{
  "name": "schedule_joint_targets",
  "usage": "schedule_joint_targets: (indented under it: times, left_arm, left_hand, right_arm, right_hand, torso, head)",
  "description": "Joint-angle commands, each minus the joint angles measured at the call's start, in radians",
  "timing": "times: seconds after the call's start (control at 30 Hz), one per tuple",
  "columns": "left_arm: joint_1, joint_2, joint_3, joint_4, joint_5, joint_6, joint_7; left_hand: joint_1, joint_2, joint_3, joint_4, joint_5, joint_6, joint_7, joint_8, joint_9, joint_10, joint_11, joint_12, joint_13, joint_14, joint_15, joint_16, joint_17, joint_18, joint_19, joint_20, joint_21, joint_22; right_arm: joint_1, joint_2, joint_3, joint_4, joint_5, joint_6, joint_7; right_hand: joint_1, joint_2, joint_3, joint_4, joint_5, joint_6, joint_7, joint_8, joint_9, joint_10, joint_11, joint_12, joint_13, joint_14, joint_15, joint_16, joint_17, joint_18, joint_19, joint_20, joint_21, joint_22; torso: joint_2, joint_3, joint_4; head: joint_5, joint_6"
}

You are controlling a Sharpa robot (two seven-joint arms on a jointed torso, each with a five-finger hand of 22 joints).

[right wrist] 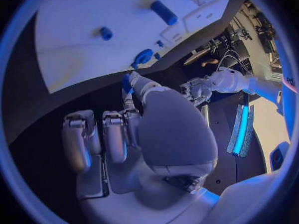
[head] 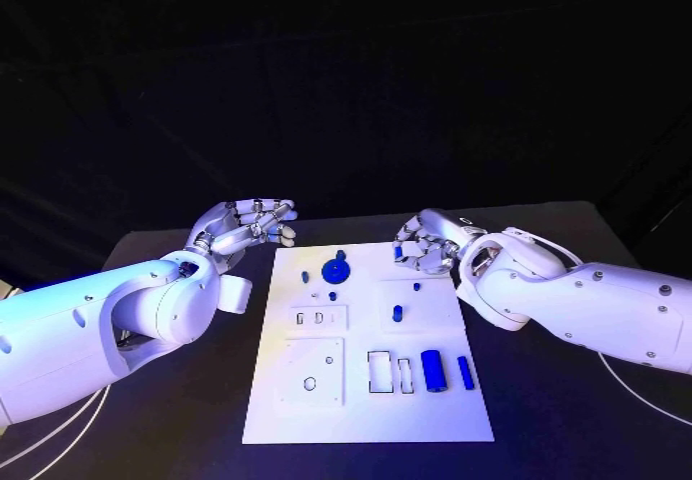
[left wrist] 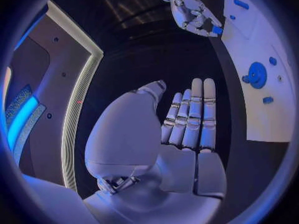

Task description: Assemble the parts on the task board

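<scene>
While my right robot hand (head: 426,243) hovers just off the far right corner of the task board (head: 368,420), it pinches a small blue part (head: 398,251) between thumb and a fingertip, the other fingers curled loosely beside it. The right wrist view shows the same blue part (right wrist: 126,83) at my fingertips, with the board beyond it. My left robot hand (head: 248,225) hangs over the bench (head: 173,245) just beside the board's far left corner; its fingers lie straight and close together in the left wrist view (left wrist: 190,119) and it holds nothing.

I judge that I am mid-carry, with one part picked up and not yet seated. Nearest my right robot hand, on the board's far half, stand a blue disc with a knob (head: 338,269) and a few small blue pegs (head: 417,286); well toward me from it lie a blue cylinder (head: 431,365) and a slimmer blue bar (head: 466,372) beside two open rectangular slots (head: 381,372).

The next move calls for bringing the pinched part over its matching socket (which one I cannot tell from here), squaring it up, and pressing it straight down. The left robot hand could steady the board's edge.
</scene>
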Motion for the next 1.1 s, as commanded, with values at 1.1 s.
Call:
schedule_joint_targets:
  times: [1.1]
  left_arm:
    - [0.001, 0.049, -0.01, -0.041, -0.013, 0.001, -0.013]
  left_hand:
    - [0.003, -0.007, 0.0, -0.006, -0.001, 0.002, 0.019, -0.002, 0.0, 0.007, -0.008, 0.003, 0.002, 0.003, -0.005, 0.017, 0.008, 0.014, -0.009, -0.002, 0.016, 0.007]
  right_arm:
    - [-0.129, 0.246, -0.013, -0.024, -0.151, 0.087, -0.153]
  right_hand:
    - [-0.036, -0.021, 0.01, 0.003, 0.004, -0.012, 0.01, 0.013, 0.018, 0.014, -0.002, 0.008, 0.157, 0.093, 0.003, 0.002, 0.21, -0.007, 0.106, -0.001, 0.004, 0.264]
  torso:
    - [-0.009, -0.0126, 0.013]
  head:
    - [0.059, -0.057]
